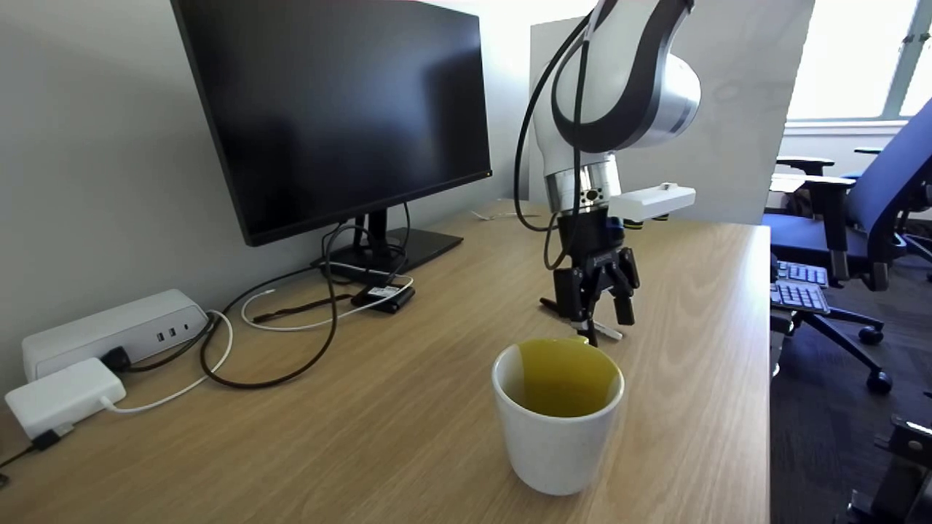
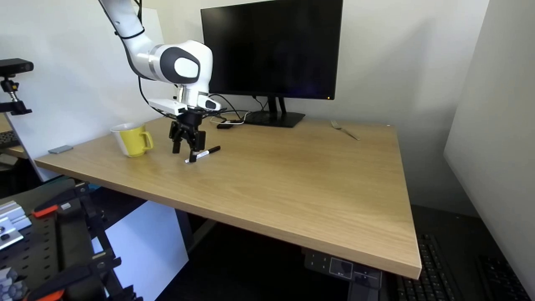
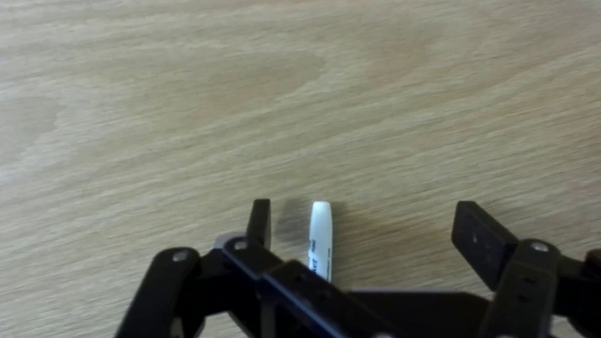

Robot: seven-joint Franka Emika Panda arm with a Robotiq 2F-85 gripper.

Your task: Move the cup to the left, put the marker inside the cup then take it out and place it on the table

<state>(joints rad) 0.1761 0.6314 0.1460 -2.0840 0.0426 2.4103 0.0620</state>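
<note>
Here's your hand (image 3: pixel 362 213), spread wide, with the marker (image 3: pixel 320 237) on the bench (image 2: pixel 301 175) between its 2 fingers (image 3: pixel 481 244); the cup (image 1: pixel 559 451) stands upright, apart from the marker.

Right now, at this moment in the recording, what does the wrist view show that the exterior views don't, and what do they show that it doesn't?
Only the wrist view: small dark print on the white barrel of the marker, too blurred to read.

Only the exterior views: the white-and-yellow cup upright on the table, the monitor, the robot arm and the marker's black end.

Shared: the wood-grain tabletop, the marker's white part, and the fingers spread apart, not clamped on it.
</note>
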